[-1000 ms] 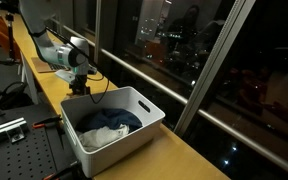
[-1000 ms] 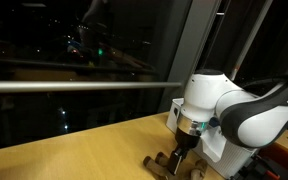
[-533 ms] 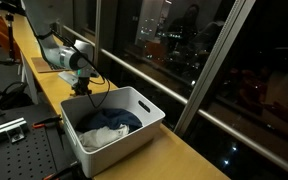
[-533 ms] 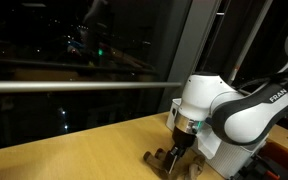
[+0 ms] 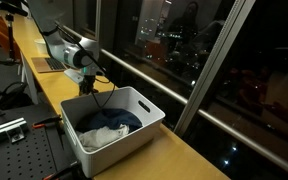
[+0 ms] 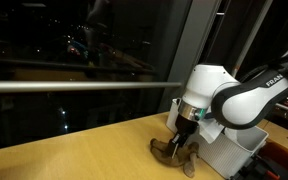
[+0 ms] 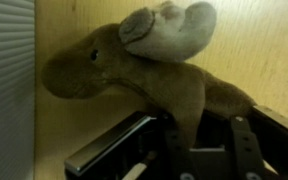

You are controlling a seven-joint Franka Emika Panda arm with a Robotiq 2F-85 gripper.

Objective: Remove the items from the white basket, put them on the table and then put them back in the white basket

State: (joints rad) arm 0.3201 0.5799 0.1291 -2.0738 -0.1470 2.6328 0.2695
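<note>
A small brown plush [image 7: 134, 70] with a pale antler piece fills the wrist view; one of its limbs runs down between my gripper's [image 7: 189, 135] jaws, which are shut on it. In an exterior view the plush [image 6: 172, 151] rests on the table under the gripper [image 6: 184, 140], beside the white basket [image 6: 234, 152]. From farther off, the gripper [image 5: 88, 88] sits at the far end of the white basket [image 5: 144, 101], over the table [image 5: 179, 155]. Dark blue cloth [image 5: 121, 120] and light fabric [image 5: 99, 137] lie inside the basket.
A dark window with a horizontal rail [image 6: 74, 86] runs along the table's far side. A black perforated board [image 5: 14, 150] lies beside the table, with a red-handled tool [image 5: 44, 123] on it. The arm's white body [image 6: 234, 95] looms over the basket.
The jaws have closed on the plush. The arm has shifted toward the basket, and the plush is still on the table.
</note>
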